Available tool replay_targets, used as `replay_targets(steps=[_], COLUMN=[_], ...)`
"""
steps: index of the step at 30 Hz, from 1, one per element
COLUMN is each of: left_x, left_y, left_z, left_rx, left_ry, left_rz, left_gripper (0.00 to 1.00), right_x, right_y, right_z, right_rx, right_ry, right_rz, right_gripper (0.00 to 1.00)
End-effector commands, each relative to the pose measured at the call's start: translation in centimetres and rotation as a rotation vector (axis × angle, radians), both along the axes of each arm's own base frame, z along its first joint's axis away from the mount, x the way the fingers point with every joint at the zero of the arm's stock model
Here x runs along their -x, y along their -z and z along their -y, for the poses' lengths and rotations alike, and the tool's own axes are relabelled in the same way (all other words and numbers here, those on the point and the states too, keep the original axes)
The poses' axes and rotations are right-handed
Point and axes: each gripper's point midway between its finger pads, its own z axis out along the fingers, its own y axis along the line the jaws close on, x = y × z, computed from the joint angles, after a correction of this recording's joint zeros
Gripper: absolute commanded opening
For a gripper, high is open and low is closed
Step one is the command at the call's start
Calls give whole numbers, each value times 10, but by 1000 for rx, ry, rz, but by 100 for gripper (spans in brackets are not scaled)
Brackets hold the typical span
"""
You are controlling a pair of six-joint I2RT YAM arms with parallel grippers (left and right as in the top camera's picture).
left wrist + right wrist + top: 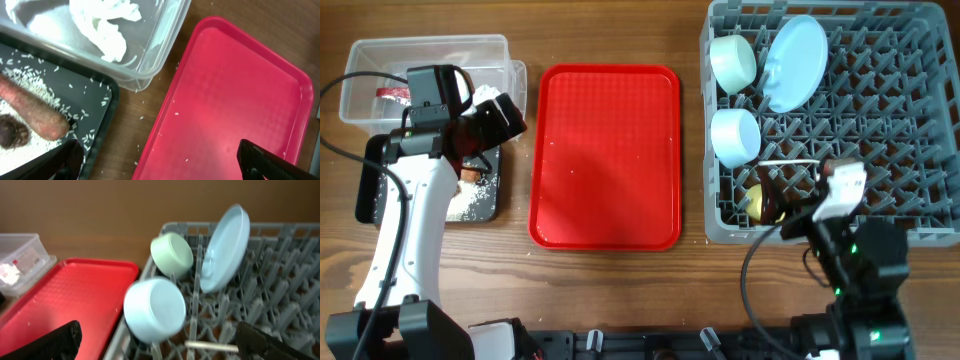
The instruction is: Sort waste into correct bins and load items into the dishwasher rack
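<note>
I see my left hand [162, 164] spread beside the black tray [75, 75] at 9 o'clock; my right hand [165, 345], spread too, hangs over the rack [265, 300] at 3 o'clock.

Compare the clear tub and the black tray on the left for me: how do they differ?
The clear tub is see-through and deep; the black tray is opaque and shallow. The tub holds crumpled tissue and a wrapper; the tray holds rice grains and a brown stick. Both are rectangular and sit one behind the other.
</note>
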Motion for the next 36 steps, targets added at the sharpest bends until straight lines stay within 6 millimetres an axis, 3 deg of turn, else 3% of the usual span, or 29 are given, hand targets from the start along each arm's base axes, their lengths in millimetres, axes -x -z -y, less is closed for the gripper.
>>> replay_targets(steps=[1,3,6,7,9,11,29,31,33,36], left_x=[-1,-1,-1,-1,-1,-1,-1,3,11,20], left_y=[0,0,0,0,0,0,0,-4,-16,-19], left_z=[-3,-3,-3,-3,-3,-3,-3,-11,-8,19], left_rx=[-5,-5,-5,-5,-5,-5,-5,-48,-60,-32], left_ry=[-13,-13,-13,-13,-13,-13,-13,-39,-36,43], left_rz=[1,2,1,1,1,1,0,2,74,376], left_gripper=[100,100,100,100,100,100,100,100,100,100], right_x=[13,14,10,10,10,9,6,6,6,6], right_y=[23,43,57,45,41,48,45,45,45,45], right_z=[5,15,15,15,16,16,16,16,16,16], right_rx=[13,22,16,19,18,18,16,16,15,16], right_ry=[-2,54,56,57,60,60,60,60,60,60], right_rz=[54,119,191,249,267,253,303,304,304,304], right_gripper=[100,100,100,99,100,100,100,100,100,100])
